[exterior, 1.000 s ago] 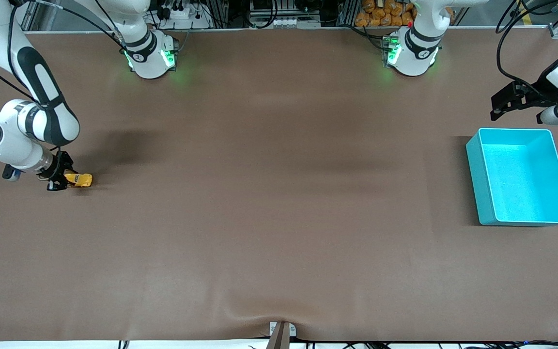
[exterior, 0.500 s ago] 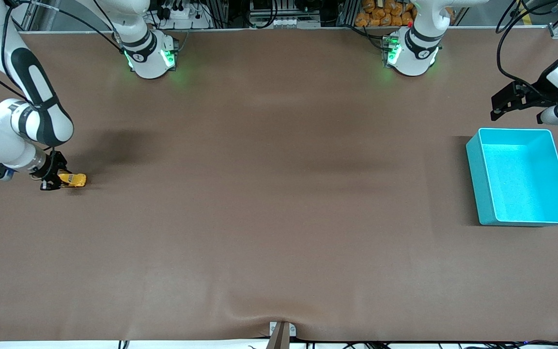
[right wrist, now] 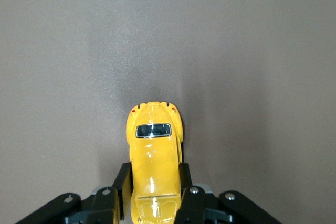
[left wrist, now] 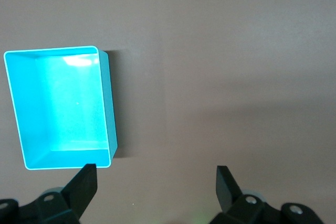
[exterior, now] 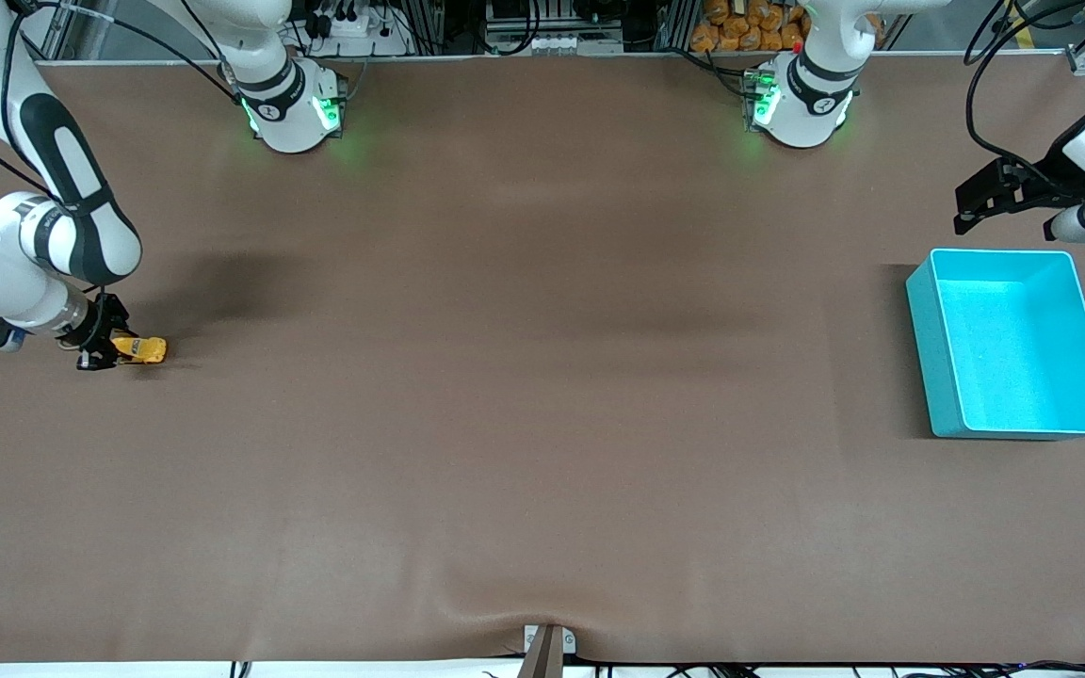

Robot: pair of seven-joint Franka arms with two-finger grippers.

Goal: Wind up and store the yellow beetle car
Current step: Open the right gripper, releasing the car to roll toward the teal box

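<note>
The yellow beetle car [exterior: 143,349] sits on the brown table mat at the right arm's end. My right gripper [exterior: 117,348] is low at the table and shut on it. In the right wrist view the car [right wrist: 154,153] sticks out from between the two black fingers [right wrist: 124,182], which press its sides. The teal bin [exterior: 1013,341] stands empty at the left arm's end. My left gripper [exterior: 976,202] hangs open and empty above the mat, beside the bin's edge that faces the bases. The left wrist view shows the bin [left wrist: 63,106] and the spread fingertips [left wrist: 84,182].
The brown mat [exterior: 542,377] covers the whole table between the car and the bin. The two arm bases [exterior: 293,104] stand along the table's edge farthest from the front camera. A small clamp [exterior: 547,645] sits at the nearest edge.
My right gripper has dragged the car a short way toward the right arm's end of the table, then nearly stopped. The left arm has not moved.
</note>
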